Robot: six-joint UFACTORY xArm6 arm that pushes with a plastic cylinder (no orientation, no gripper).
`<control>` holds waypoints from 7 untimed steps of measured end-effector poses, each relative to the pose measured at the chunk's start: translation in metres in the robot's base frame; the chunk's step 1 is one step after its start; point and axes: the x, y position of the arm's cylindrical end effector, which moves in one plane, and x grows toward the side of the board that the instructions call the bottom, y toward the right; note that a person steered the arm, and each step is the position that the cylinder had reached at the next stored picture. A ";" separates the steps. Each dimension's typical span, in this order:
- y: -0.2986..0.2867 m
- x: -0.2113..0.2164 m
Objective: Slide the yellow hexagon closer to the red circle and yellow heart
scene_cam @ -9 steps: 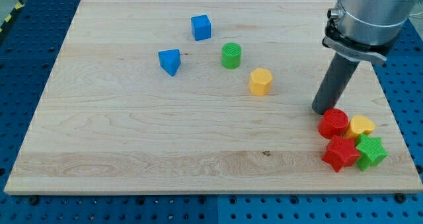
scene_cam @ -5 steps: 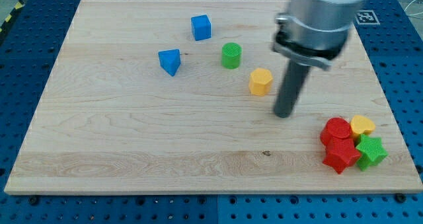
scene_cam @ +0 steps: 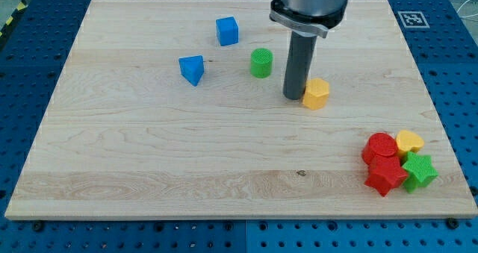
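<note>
The yellow hexagon (scene_cam: 317,93) lies right of the board's middle. My tip (scene_cam: 292,97) stands right against its left side, between it and the green cylinder (scene_cam: 261,63). The red circle (scene_cam: 380,146) and the yellow heart (scene_cam: 408,142) sit together near the board's lower right corner, well apart from the hexagon.
A red star (scene_cam: 386,174) and a green star (scene_cam: 419,170) sit just below the red circle and the yellow heart. A blue cube (scene_cam: 227,30) and a blue triangular block (scene_cam: 192,69) lie at the upper left of the middle. The wooden board (scene_cam: 149,156) ends close in front of the lower right cluster.
My tip swept left from beside the red circle, past the hexagon, and now stands on its left side. The yellow hexagon has shifted a little to the right.
</note>
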 end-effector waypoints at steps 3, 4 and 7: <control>0.041 -0.009; 0.053 -0.003; 0.095 0.033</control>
